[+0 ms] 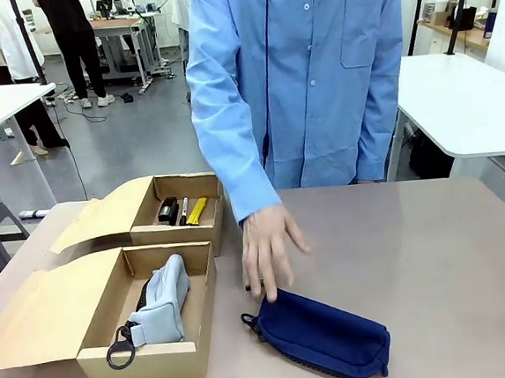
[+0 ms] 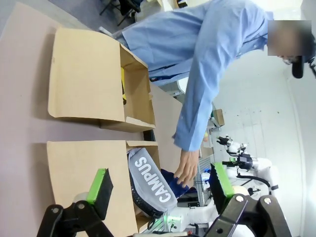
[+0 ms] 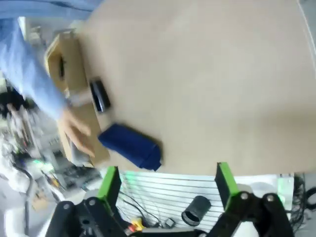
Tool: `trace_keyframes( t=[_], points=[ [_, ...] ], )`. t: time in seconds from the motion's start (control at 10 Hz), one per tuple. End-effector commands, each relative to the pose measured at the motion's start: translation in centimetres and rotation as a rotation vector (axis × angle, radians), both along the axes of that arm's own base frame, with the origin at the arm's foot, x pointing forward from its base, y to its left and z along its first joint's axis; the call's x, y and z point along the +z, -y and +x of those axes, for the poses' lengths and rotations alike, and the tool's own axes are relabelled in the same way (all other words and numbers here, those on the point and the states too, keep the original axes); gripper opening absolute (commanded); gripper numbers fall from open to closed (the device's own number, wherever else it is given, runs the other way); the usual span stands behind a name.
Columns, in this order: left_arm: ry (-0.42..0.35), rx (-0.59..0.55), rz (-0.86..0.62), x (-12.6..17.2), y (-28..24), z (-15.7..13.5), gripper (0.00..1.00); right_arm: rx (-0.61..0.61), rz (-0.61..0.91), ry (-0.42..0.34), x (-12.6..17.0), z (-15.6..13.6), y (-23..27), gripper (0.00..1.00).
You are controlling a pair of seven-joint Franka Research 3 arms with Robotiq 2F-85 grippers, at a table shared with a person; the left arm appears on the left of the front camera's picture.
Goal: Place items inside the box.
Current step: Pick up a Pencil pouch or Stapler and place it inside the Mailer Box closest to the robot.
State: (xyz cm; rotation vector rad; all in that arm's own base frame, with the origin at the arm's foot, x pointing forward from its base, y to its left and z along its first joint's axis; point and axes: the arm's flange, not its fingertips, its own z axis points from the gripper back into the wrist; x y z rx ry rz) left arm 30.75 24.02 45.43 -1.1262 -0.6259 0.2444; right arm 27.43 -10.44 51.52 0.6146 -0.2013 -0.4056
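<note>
Navy pouch (image 1: pixel 323 335) on surface just right of near box (image 1: pixel 153 361), long axis slanting off it, person's hand (image 1: pixel 266 245) at its box-side end. Right end effector (image 3: pixel 167 173) released, probably nearer; left end effector (image 2: pixel 159 173) released too.

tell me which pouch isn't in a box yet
The navy pouch: it lies on the table by the person's hand, while the light blue pouch sits inside the nearer cardboard box.
</note>
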Motion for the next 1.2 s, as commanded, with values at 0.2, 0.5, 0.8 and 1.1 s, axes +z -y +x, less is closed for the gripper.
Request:
trace_keyframes(
  t=[0.2, 0.5, 0.8, 1.1],
  points=[
    [0.033, 0.000, -0.011, 0.1, 0.1, 0.1, 1.00, -0.105, 0.091, -0.033, -6.1, -3.9, -0.1, 1.00],
    [0.033, 0.000, -0.011, 0.1, 0.1, 0.1, 1.00, -0.104, 0.104, -0.025, -5.9, -3.5, -0.9, 1.00],
    [0.033, 0.000, -0.011, 0.1, 0.1, 0.1, 1.00, -0.047, 0.084, -0.025, -5.1, -3.0, -2.8, 1.00],
    [0.033, 0.000, -0.011, 0.1, 0.1, 0.1, 1.00, 0.048, -0.034, -0.045, -2.9, -0.3, -9.0, 1.00]
  ],
)
